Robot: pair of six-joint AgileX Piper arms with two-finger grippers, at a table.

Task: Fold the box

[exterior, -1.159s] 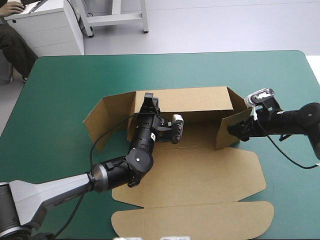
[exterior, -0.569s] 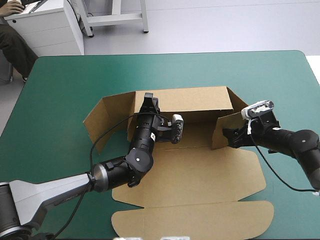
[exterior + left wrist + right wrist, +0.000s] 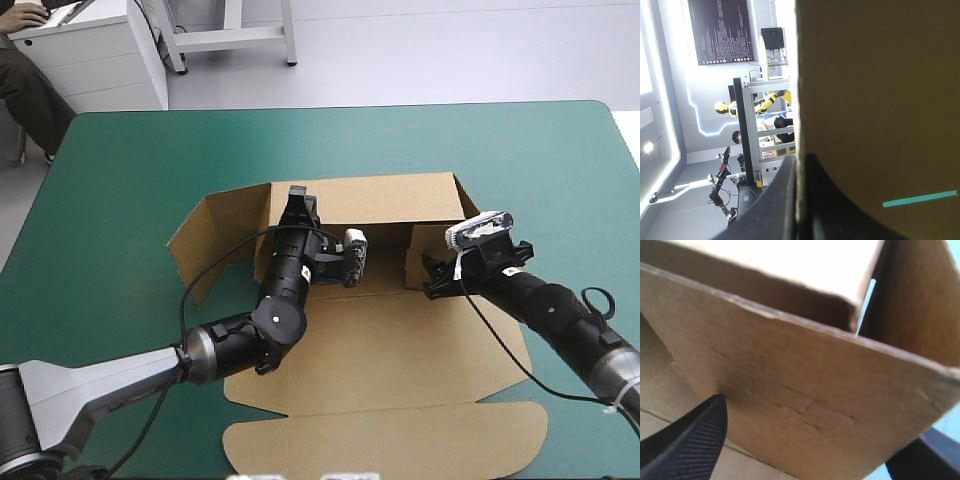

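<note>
**Box half raised on the tabletop, an arm at each of two walls**

Nearest the robot, the long lid flap (image 3: 390, 440) of the box (image 3: 400, 350) is seen lying flat on the teal-green tabletop (image 3: 120, 170). The wide lid panel (image 3: 430, 375) lies flat just beyond it. The brown board is placed about the middle of the tabletop, somewhat toward the near edge.

Over the flat board the left arm (image 3: 215, 350) is stretched from the near left corner. The right arm (image 3: 560, 320) is brought in from the near right side.

Beyond the flat panels the walls are raised. The right side flap (image 3: 418, 252) is stood upright and turned inward across the floor of the box. The right jaws are set low against its outer face. In the right wrist view the black fingers (image 3: 690, 445) are shown well parted, with the broad face of the flap spread across the gap ahead of them, and nothing is clamped. Whether they actually touch the board cannot be told for certain.

Farther on, the back wall (image 3: 390, 200) is stood up along the far side of the box. Its top edge is gripped by the left jaws near the wall's left end. In the left wrist view the board's edge is seen passing between the two fingers, which are all but closed on it. The left side flap (image 3: 200, 245) is seen splayed outward from that end of the wall.

Past the back wall, only bare cover is shown up to the far edge.
</note>
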